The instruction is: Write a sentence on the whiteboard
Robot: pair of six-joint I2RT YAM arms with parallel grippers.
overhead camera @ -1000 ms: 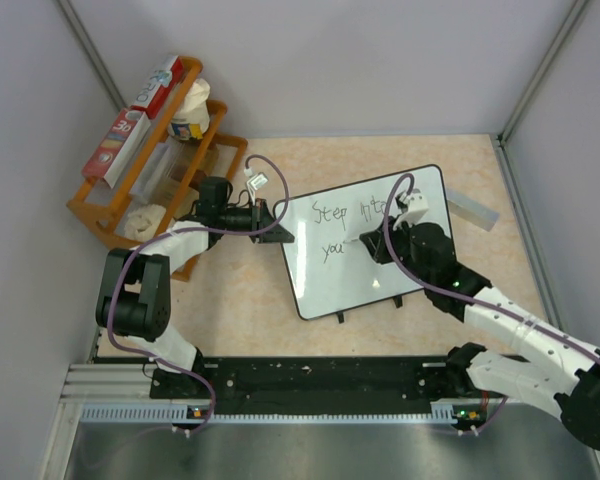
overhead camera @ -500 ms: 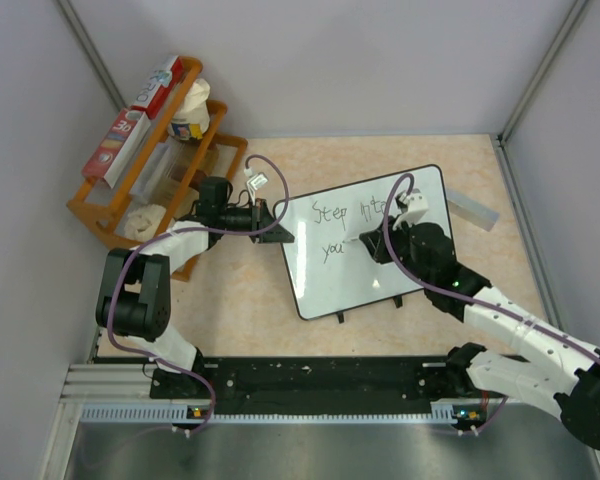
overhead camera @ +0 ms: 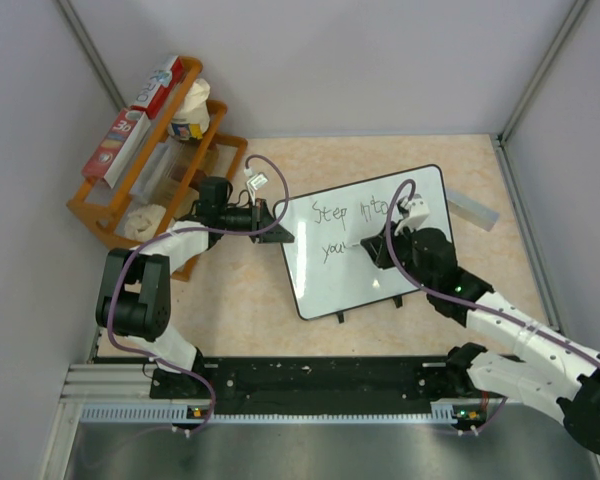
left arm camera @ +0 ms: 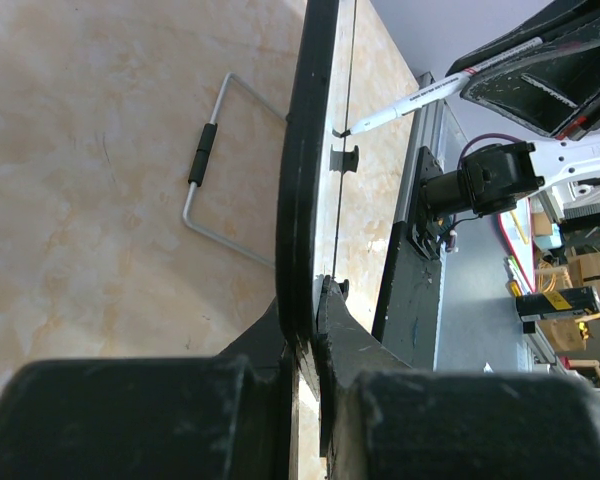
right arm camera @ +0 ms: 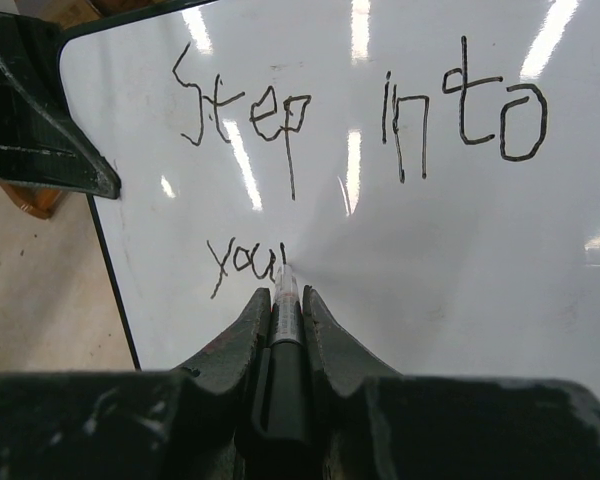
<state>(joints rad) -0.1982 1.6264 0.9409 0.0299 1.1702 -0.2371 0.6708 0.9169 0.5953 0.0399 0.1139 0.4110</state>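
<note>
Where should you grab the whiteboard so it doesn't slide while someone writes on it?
By its thin left edge, coming in from the left. The whiteboard is flat and slim, so jaws fit over front and back there, as the left gripper does, leaving the writing face free for the marker.

Left arm and right arm: white shells, black joints. Purple cables run along both, from a black rail.
</note>
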